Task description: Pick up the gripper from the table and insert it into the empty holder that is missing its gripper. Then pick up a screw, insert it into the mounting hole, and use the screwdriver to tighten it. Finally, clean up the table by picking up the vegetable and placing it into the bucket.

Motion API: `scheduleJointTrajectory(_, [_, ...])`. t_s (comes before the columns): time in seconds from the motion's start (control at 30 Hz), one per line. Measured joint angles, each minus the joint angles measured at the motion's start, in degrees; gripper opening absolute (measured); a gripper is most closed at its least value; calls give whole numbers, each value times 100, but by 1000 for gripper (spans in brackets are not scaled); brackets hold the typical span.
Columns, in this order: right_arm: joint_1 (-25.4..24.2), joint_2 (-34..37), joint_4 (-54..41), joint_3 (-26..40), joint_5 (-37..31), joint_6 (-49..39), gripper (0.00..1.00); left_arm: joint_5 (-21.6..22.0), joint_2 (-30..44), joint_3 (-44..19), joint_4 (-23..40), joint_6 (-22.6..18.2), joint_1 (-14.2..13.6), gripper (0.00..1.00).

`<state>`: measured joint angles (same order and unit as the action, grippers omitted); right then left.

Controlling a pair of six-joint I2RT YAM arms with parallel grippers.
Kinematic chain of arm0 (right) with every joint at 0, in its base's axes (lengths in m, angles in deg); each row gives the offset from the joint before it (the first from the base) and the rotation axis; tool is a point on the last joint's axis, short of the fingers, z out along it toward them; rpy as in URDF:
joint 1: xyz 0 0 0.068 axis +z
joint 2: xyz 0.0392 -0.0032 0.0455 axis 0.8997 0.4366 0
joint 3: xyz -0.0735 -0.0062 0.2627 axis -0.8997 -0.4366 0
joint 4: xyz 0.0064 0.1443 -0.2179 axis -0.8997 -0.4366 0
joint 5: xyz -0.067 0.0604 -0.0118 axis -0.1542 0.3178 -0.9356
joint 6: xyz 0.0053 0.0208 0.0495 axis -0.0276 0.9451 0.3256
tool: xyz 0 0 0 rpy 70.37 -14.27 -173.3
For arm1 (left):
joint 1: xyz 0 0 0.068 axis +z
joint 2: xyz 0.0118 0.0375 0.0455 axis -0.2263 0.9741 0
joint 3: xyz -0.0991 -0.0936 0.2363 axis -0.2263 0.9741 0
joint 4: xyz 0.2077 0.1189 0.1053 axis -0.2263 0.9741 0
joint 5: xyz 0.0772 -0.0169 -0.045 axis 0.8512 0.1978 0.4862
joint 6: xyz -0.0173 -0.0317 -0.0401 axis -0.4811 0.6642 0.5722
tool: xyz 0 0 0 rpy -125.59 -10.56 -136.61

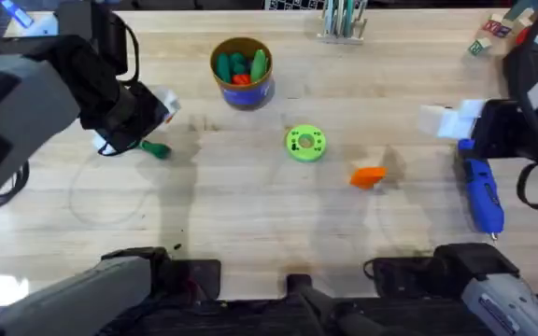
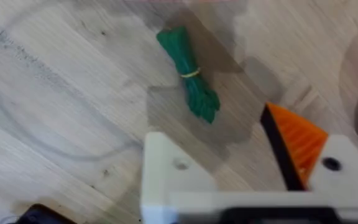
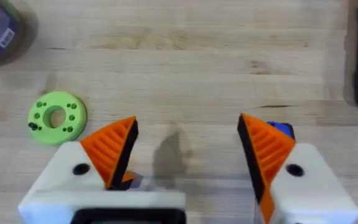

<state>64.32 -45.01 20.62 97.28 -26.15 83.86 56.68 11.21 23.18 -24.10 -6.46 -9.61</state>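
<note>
Right end effector point(image 3: 185, 149) wide open, empty | gripper point(image 1: 368, 175) on table point(image 1: 250, 205)

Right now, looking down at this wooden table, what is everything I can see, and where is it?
Small round bucket, yellow-tan rim, dark blue body: one, at the back, left of centre, holding green and red toy vegetables.
Flat bright-green ring-shaped disc: one, mid-table.
Bare orange plastic wedge: one, right of the disc.
Blue cylindrical screwdriver: one, lying at the right.
Thin long green toy vegetable: one, lying at the left.
Stand of upright teal items: one, back edge.
Wooden table: one, pale.
Left gripper: one, open; one orange finger, one empty white holder; by the vegetable.
Right gripper: one, open; two orange fingers; near the screwdriver.
</note>
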Motion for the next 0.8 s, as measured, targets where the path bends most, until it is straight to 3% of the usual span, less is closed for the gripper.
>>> scheduleJointTrajectory(0.13, [0, -1, 6, 0, 0, 0, 992, -14, 225, 0, 4, 180, 130, 81])
scheduleJointTrajectory(0.2, [0, -1, 20, 0, 0, 0, 992, -72, 173, 0, 2, 149, 128, 10])
scheduleJointTrajectory(0.3, [0, -1, 28, 0, 0, 0, 992, -310, -33, -22, 7, -140, 77, 10])
scheduleJointTrajectory(0.33, [0, -1, 29, 0, 0, -1, 992, -425, -119, -46, 9, -279, 28, 23])
scheduleJointTrajectory(0.4, [0, 1, 33, 0, 0, 0, 992, -769, -342, -133, -5, -705, -181, 167])
scheduleJointTrajectory(0.57, [0, 0, 35, 0, 0, 0, 992, -1749, -987, -306, -180, -1951, -1255, 924])
scheduleJointTrajectory(0.67, [0, 0, 35, 0, 0, 0, 992, -2158, -1257, -313, -371, -2546, -2040, 986])
scheduleJointTrajectory(0.8, [0, -1, 35, 0, 0, -1, 992, -2455, -1329, -313, -1116, -2934, -2936, 988])
